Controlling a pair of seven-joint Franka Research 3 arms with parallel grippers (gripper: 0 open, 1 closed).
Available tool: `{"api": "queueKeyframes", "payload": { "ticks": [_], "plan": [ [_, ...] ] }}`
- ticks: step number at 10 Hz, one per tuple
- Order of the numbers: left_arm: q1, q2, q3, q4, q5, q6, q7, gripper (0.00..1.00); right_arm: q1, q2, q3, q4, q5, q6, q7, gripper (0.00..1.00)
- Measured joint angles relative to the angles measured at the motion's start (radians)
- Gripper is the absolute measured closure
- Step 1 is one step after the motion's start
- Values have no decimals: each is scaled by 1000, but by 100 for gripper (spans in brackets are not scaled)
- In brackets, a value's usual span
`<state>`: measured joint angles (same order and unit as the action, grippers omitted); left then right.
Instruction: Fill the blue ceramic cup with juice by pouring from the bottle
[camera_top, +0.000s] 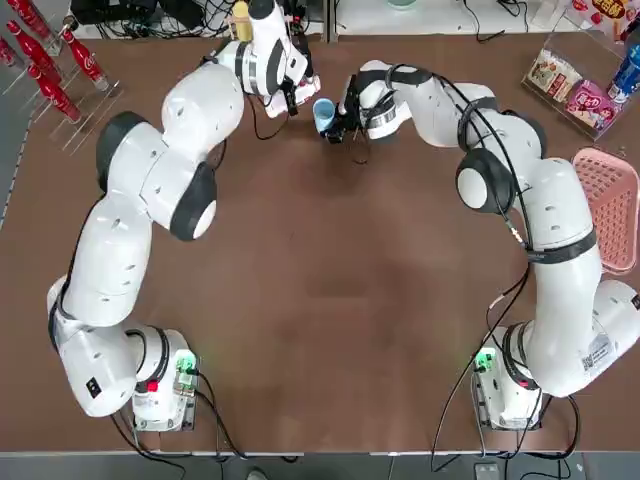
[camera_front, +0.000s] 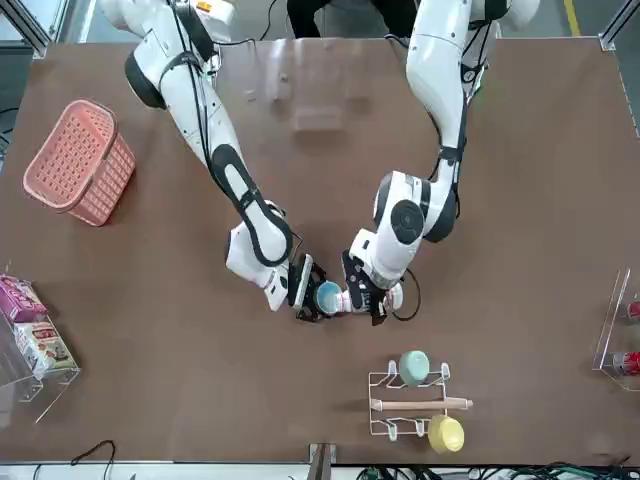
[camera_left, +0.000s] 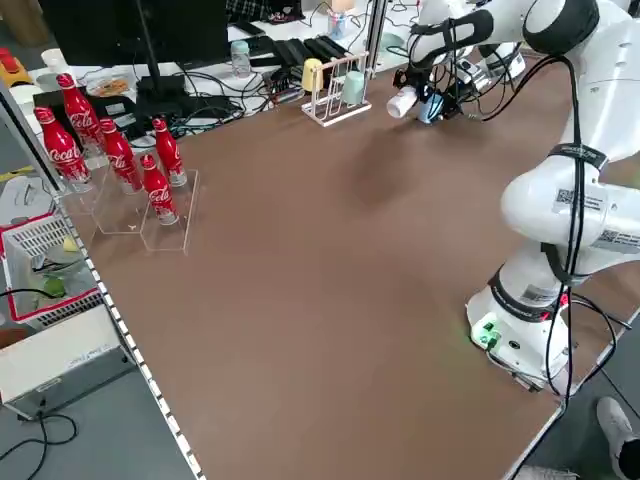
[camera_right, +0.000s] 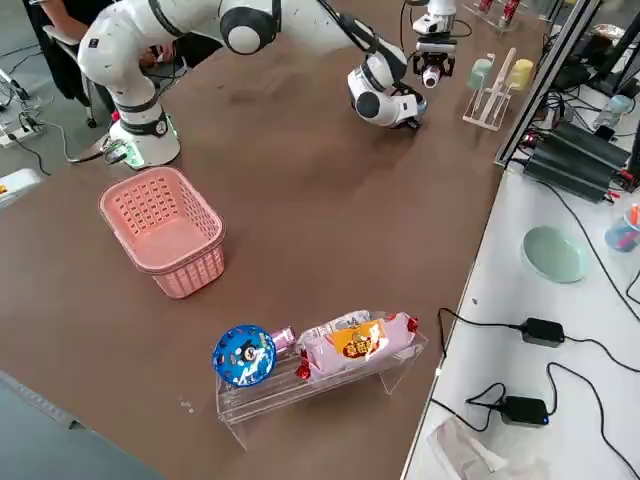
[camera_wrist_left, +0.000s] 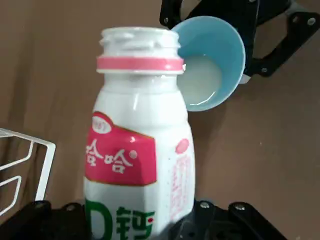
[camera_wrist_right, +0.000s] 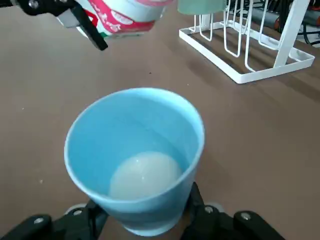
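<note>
In the top view, both arms reached to the far middle of the table (camera_top: 320, 300). The right gripper (camera_top: 338, 118) clasped the blue ceramic cup (camera_top: 323, 113), and the left gripper (camera_top: 292, 92) sat just beside it.

From the front, the cup (camera_front: 328, 296) lay between the two grippers, the bottle (camera_front: 352, 299) tipped toward it in the left gripper (camera_front: 368, 297). A white wire rack (camera_front: 410, 405) with a mint-green cup (camera_front: 413, 366) and a yellow cup (camera_front: 445, 433) stood near.

In the left side view, the bottle (camera_left: 402, 101) hung tilted above the table near the rack (camera_left: 335, 95).

The left wrist view showed the left gripper's fingers clamped on the uncapped bottle (camera_wrist_left: 137, 150), its mouth at the cup's rim (camera_wrist_left: 210, 65); pale liquid lay in the cup.

In the right wrist view, the right gripper (camera_wrist_right: 142, 212) gripped the cup (camera_wrist_right: 135, 155) near its base.
</note>
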<state>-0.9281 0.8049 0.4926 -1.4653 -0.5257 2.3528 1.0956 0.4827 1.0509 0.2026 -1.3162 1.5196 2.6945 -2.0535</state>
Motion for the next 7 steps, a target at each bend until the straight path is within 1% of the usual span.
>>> {"api": "queueKeyframes", "payload": {
  "ticks": [2, 4, 7],
  "plan": [
    [-13, 8, 8, 2, 38, 1, -1, 56, 0, 0, 0, 0, 0, 0, 0, 33],
    [-20, 15, 9, 2, 117, 1, -3, 56, 0, 0, 0, 0, 0, 0, 0, 33],
    [-34, 33, 9, 8, 142, 2, -3, 55, 0, 0, 0, 0, 0, 0, 0, 33]
  ]
}}
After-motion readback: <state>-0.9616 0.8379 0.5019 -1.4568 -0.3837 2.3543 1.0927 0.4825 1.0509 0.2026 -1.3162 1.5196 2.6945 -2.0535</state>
